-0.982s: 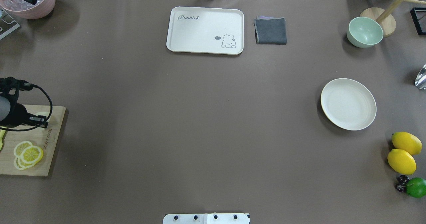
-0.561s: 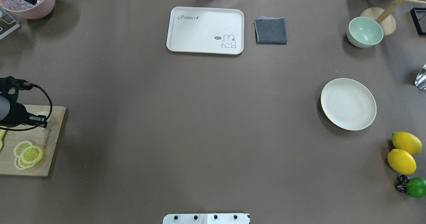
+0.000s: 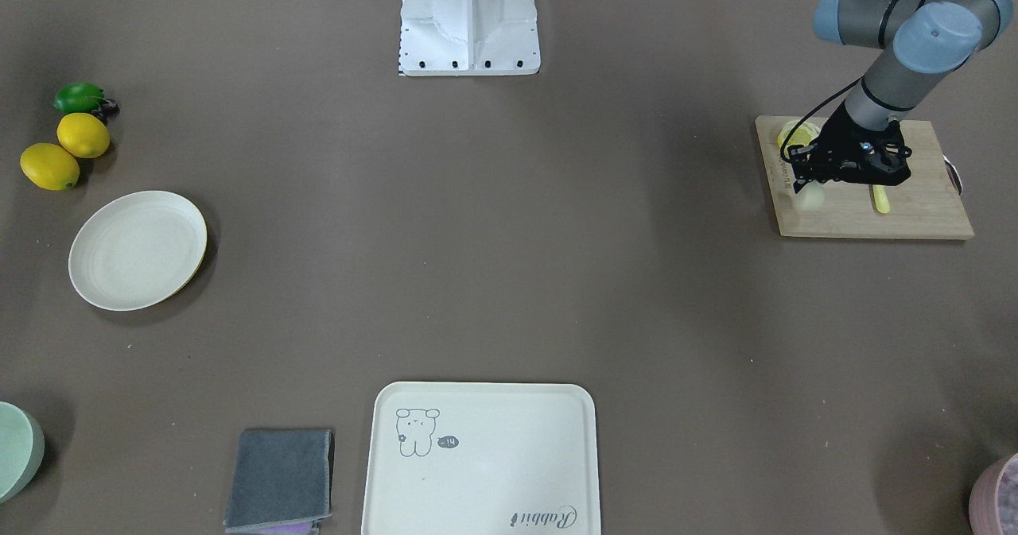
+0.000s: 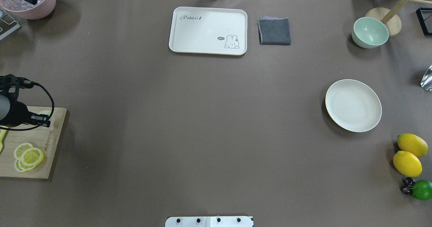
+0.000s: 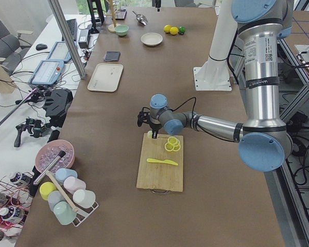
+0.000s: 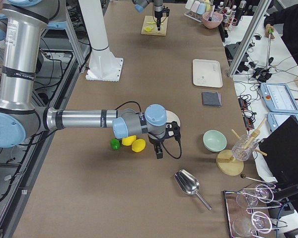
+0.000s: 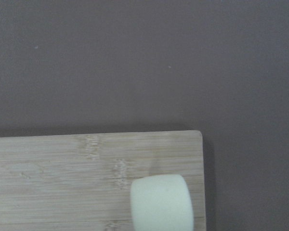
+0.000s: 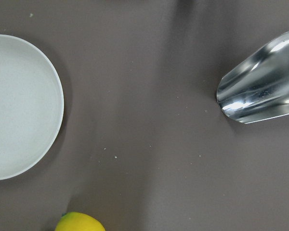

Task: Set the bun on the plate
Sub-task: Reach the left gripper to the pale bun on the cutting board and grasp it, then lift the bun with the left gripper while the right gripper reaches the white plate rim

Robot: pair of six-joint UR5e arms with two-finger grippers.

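Left gripper (image 5: 153,135) hung tip-down over the board (image 7: 62,168), at the end toward the table's middle, right by the bun (image 7: 160,204). No finger showed in its wrist view, and the other views gave only a dark mass. I could not tell whether the fingers were apart or together, or whether they touched the bun.

Bun lay on the board, close to the corner facing the table's middle and the operators' side, just inside both edges. It was a pale, rounded block with one gently curved end facing the board's operator-side long edge. The wrist view's lower border cut off the other end, so the long axis could not be fixed.

Also on the board were stacked slices (image 4: 28,156) near the robot-side edge, well apart from the bun, and a yellow knife (image 5: 162,161) lying flat mid-board.

Plate (image 4: 353,105) lay flat toward the table's other end, well apart from the board. Right gripper (image 6: 158,154) hung just beside it, seen only from the side, so its state could not be told. Two lemons (image 4: 407,163) and a lime (image 4: 422,190) lay near the plate. A scoop (image 8: 260,82) lay past the gripper.

Tray (image 4: 202,31) and cloth (image 4: 274,31) sat side by side at the operators' edge, off the board-to-plate line. A green bowl (image 4: 370,33) stood beyond the plate.
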